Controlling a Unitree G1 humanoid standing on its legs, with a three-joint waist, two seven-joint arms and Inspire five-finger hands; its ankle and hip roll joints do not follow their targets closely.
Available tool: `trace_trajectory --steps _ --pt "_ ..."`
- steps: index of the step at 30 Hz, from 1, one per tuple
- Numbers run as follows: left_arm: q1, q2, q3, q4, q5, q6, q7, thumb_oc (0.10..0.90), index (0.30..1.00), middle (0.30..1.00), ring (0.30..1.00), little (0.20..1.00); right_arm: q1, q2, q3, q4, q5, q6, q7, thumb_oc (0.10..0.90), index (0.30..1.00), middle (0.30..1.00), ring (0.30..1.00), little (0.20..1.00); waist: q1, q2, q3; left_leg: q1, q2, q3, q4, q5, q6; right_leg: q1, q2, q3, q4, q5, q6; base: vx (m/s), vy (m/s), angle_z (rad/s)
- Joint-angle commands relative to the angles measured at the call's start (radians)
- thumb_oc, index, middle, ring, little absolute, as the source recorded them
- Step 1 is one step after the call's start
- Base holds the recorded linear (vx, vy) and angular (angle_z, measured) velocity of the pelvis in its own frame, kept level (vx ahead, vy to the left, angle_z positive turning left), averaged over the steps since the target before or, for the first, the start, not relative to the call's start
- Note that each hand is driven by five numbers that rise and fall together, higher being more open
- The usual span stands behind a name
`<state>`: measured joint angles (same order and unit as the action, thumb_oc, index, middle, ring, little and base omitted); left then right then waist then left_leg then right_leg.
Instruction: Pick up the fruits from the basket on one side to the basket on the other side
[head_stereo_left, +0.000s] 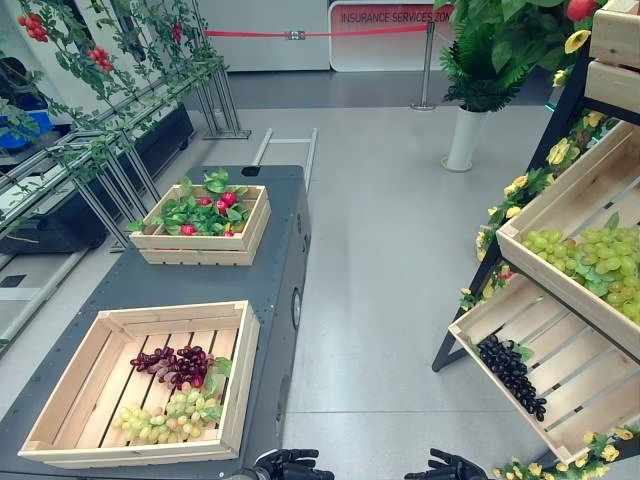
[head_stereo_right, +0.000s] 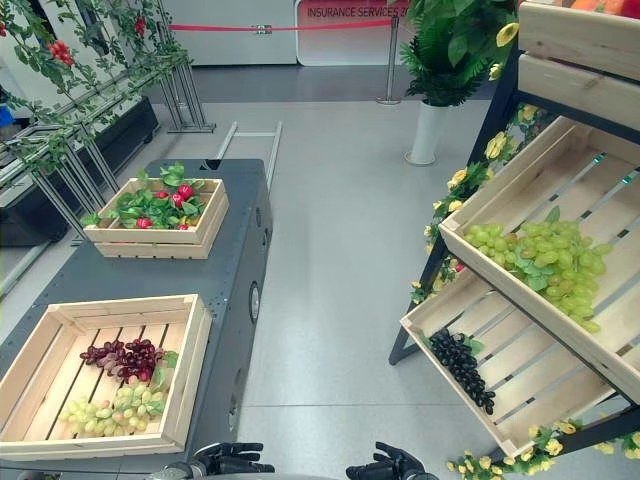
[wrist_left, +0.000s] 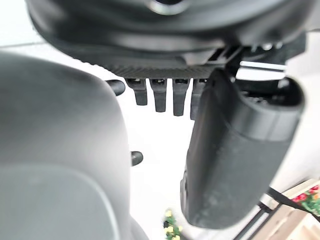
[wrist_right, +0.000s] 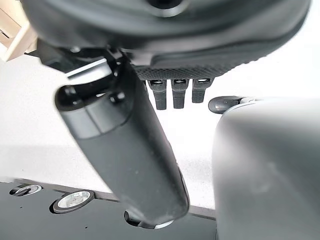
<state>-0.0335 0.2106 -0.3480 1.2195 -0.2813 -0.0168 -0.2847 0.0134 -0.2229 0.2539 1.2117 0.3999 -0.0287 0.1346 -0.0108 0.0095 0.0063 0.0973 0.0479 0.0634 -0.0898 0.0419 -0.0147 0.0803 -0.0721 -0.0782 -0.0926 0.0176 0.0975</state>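
Fingers (wrist_left: 159, 97) slack, seemingly empty | left hand (head_stereo_left: 292, 465), right hand (head_stereo_left: 452, 466) low

Cart (head_stereo_left: 270, 275) on the left carries two crates: near crate (head_stereo_left: 240, 370) with grapes (head_stereo_left: 180, 365) in it, far crate (head_stereo_left: 200, 257) behind it. Over on the right, a shelf (head_stereo_left: 560, 200) holds more grapes (head_stereo_left: 600, 265).

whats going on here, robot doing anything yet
Nothing is handled yet. The left hand and right hand hang low, open and empty. A purple grape bunch and a green grape bunch lie in the near pale wooden crate on the dark grey cart; black grapes sit in a slanted shelf crate on its right.
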Motion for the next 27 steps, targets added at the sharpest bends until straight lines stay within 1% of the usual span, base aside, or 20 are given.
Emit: trace_trajectory --steps 1,12,15,17,22,27 --pt "-0.074 -0.016 0.003 0.048 -0.025 -0.064 -0.014 0.800 0.900 0.900 0.900 0.900 -0.069 0.024 0.037 0.028 0.022 -0.054 -0.006 0.800 0.900 0.900 0.900 0.900 0.011 -0.021 0.006 -0.017 -0.067 -0.053 0.014 -0.040 0.049 -0.006 0.034 0.003 0.025 0.012 -0.047 0.00 0.000 0.00" --pt "-0.069 -0.021 0.005 0.063 -0.006 -0.042 -0.025 0.800 0.900 0.900 0.900 0.900 -0.066 0.027 0.037 0.038 0.016 -0.059 -0.011 0.800 0.900 0.900 0.900 0.900 0.006 -0.021 0.003 -0.012 -0.061 -0.042 0.006 -0.037 0.045 -0.003 0.038 -0.002 0.017 0.014 -0.047 0.00 -0.014 0.00" --pt "-0.066 -0.018 0.008 0.058 -0.018 -0.061 -0.030 0.800 0.900 0.900 0.900 0.900 -0.065 0.027 0.040 0.036 0.018 -0.056 -0.011 0.800 0.900 0.900 0.900 0.900 0.007 -0.021 0.003 -0.015 -0.057 -0.041 0.004 -0.031 0.043 -0.002 0.041 -0.004 0.015 0.015 -0.049 0.00 -0.060 -0.01" --pt "-0.063 -0.017 0.009 0.054 -0.023 -0.056 -0.024 0.800 0.900 0.900 0.900 0.900 -0.065 0.027 0.040 0.038 0.037 -0.052 -0.008 0.800 0.900 0.900 0.900 0.900 0.007 -0.020 0.004 -0.018 -0.053 -0.042 0.003 -0.028 0.041 -0.005 0.044 -0.005 0.014 0.015 -0.051 0.00 -0.084 -0.01" --pt "-0.055 -0.013 0.017 0.045 -0.055 -0.089 -0.027 0.800 0.900 0.900 0.900 0.900 -0.069 0.028 0.046 0.032 0.020 -0.051 -0.003 0.800 0.900 0.900 0.900 0.900 0.012 -0.018 0.011 -0.029 -0.043 -0.046 0.003 -0.014 0.032 -0.010 0.052 -0.015 0.017 0.011 -0.056 0.00 -0.090 0.01" --pt "-0.058 -0.009 0.011 0.016 -0.072 -0.119 -0.014 0.800 0.900 0.900 0.900 0.900 -0.077 0.019 0.050 0.022 0.011 -0.024 -0.030 0.800 0.900 0.900 0.900 0.900 0.021 -0.017 0.033 -0.054 -0.029 -0.047 0.015 0.003 0.016 -0.023 0.060 -0.032 0.028 0.002 -0.066 -0.03 -0.107 0.06"
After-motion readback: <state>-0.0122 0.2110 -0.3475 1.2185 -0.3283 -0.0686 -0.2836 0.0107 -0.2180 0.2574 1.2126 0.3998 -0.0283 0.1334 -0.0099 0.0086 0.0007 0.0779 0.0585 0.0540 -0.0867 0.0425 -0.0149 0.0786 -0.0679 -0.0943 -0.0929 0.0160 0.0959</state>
